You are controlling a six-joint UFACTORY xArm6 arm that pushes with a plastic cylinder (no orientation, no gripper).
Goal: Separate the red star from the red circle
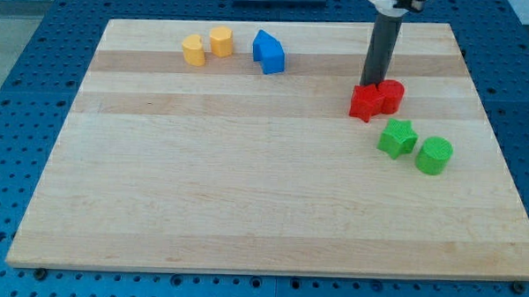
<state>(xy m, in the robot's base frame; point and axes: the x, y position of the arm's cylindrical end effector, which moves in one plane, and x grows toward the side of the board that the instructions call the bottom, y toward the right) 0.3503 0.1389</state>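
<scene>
The red star (366, 103) lies on the wooden board at the view's right, touching the red circle (391, 96) on its right side. My tip (372, 83) stands at the top edge of the two red blocks, just above the seam between them, closer to the star. The rod rises from there to the view's top.
A green star (396, 137) and a green circle (434, 155) lie just below the red pair. Two blue blocks (269, 52) and two yellow blocks (194, 51) (221, 41) sit near the board's top edge at the left. The board's right edge (490, 130) is close by.
</scene>
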